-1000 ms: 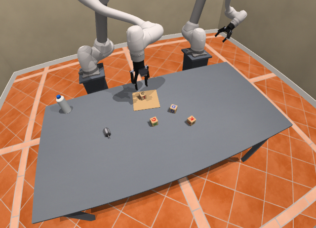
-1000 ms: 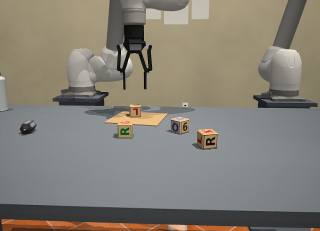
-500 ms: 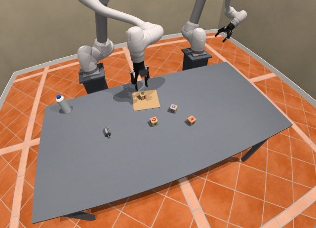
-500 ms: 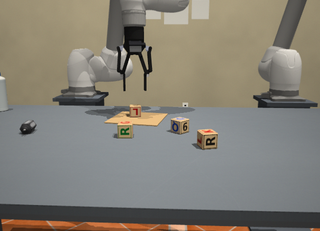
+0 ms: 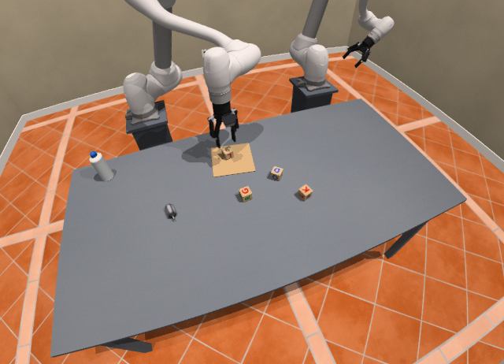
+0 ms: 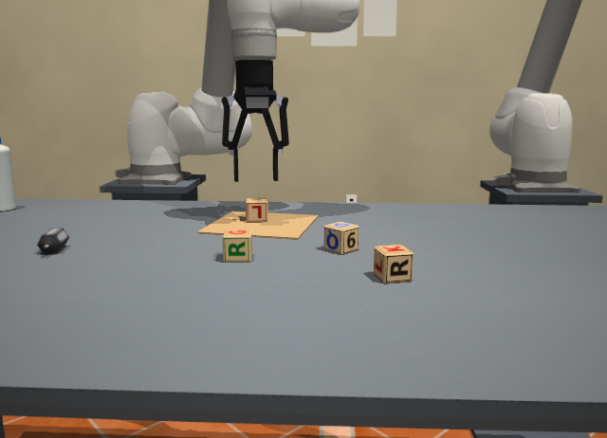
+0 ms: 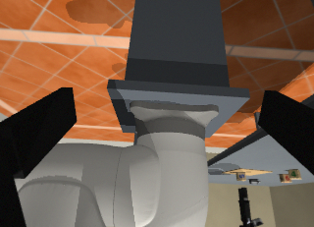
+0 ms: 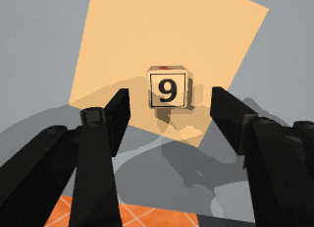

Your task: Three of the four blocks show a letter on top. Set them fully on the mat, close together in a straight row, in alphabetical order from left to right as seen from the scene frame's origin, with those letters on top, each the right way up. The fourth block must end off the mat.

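A block with a black 9 on top point(image 5: 227, 153) point(image 6: 256, 210) point(image 8: 168, 90) sits on the tan mat point(image 5: 240, 169) point(image 6: 289, 230) point(image 8: 113, 40), near its back edge. Off the mat lie three letter blocks: a red G block point(image 5: 245, 194) point(image 6: 237, 246) in front, a block with a blue letter, seemingly D point(image 5: 276, 173) point(image 6: 340, 238), to its right in the top view, and a red K block point(image 5: 305, 192) point(image 6: 393, 264) farther right. My right gripper point(image 5: 226, 143) point(image 6: 255, 179) point(image 8: 170, 101) points down above the 9 block, half open and empty. My left gripper point(image 5: 350, 61) point(image 7: 168, 106) is open and empty, away from the table.
A white bottle with a blue cap point(image 5: 102, 167) point(image 6: 6, 178) stands near the back left corner of the table point(image 5: 203, 250). A small dark rounded object point(image 5: 170, 210) point(image 6: 52, 241) lies left of the G block.
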Tool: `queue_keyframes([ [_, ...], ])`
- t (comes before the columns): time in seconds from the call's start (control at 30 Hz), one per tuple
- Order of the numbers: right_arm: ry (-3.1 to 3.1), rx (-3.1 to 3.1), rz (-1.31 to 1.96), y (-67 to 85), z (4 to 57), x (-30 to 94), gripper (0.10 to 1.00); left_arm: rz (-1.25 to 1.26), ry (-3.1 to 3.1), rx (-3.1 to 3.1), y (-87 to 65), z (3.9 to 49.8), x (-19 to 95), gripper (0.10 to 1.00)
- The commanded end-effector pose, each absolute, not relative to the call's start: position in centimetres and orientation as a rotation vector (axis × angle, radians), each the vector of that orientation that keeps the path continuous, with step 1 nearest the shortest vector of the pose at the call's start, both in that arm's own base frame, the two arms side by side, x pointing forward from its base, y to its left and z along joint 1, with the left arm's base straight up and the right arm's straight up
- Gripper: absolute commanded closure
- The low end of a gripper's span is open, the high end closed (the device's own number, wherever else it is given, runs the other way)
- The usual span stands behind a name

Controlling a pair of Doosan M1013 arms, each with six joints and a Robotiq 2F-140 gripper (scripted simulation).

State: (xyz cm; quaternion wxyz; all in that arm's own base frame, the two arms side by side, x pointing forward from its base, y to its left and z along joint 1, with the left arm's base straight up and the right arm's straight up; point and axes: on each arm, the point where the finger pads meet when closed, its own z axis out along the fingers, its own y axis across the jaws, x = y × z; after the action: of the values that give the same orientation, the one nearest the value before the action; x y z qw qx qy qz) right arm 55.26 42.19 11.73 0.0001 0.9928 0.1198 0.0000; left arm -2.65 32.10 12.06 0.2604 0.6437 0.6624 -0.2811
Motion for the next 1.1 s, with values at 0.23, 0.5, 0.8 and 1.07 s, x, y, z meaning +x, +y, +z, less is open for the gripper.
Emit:
queue_keyframes([
  [0.23, 0.376, 3.12, 0.001, 42.2, 10.2, 55.3, 0.548, -0.761, 1.795, 1.744, 32.1, 12.1, -2.7, 0.098],
  [0.5, 0.376, 3.12, 0.001, 42.2, 9.5, 55.3, 0.548, -0.761, 1.795, 1.744, 32.1, 12.1, -2.7, 0.098],
  [0.8, 0.376, 3.12, 0.001, 42.2, 9.0, 55.3, 0.548, -0.761, 1.795, 1.744, 32.1, 12.1, -2.7, 0.098],
  [1.07, 0.376, 3.12, 0.001, 42.2, 9.0, 55.3, 0.548, -0.761, 1.795, 1.744, 32.1, 12.1, -2.7, 0.098],
])
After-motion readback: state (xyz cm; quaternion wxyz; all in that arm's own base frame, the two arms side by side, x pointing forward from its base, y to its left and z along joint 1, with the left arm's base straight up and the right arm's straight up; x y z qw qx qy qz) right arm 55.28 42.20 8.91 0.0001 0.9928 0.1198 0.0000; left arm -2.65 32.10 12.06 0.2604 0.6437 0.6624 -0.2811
